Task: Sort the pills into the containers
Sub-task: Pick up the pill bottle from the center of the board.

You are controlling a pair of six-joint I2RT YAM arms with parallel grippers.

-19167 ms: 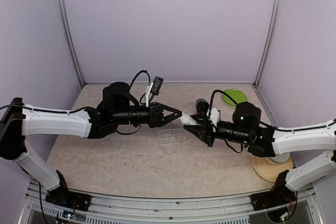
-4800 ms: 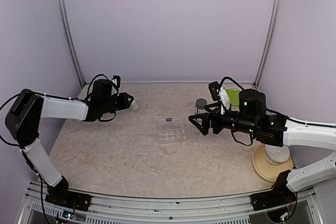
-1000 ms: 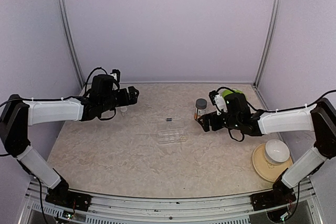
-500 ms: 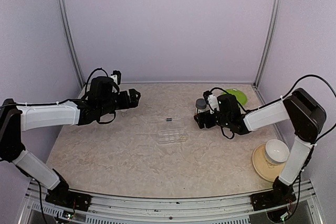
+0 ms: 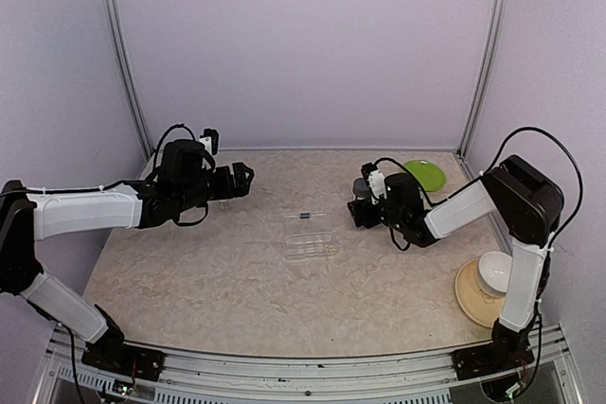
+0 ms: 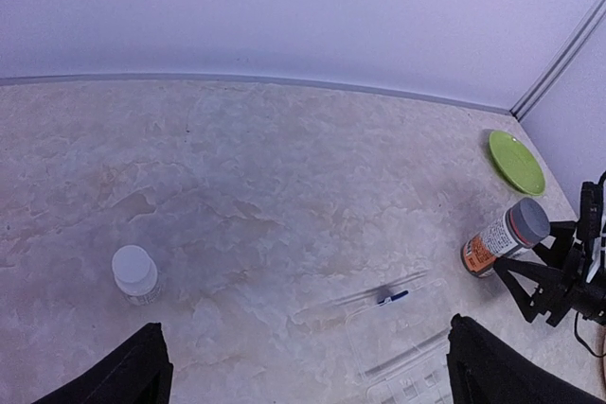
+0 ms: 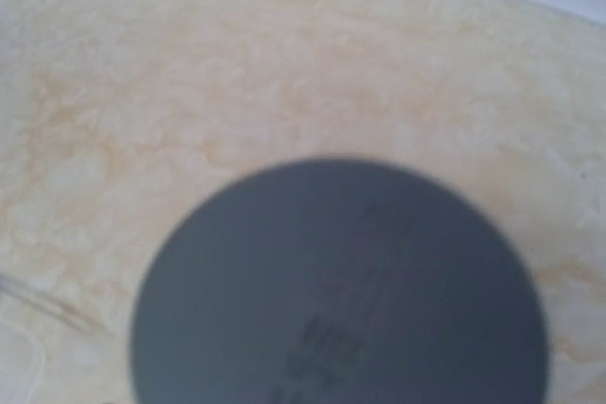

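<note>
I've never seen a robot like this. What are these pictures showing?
It is a robot: two arms bolted to a table. One picture looks down from above; the other two come from cameras on the wrists. Each arm ends in a two-finger tool. The left tool is wide open and holds nothing. The right tool is right at the orange bottle with a grey cap; whether it grips, I cannot tell. Its camera shows that cap up close. On the table lie a flat clear plastic pill box with a dark blue clasp on its open lid, a white-capped bottle, a round green plate and a white bowl on a tan plate.
</note>
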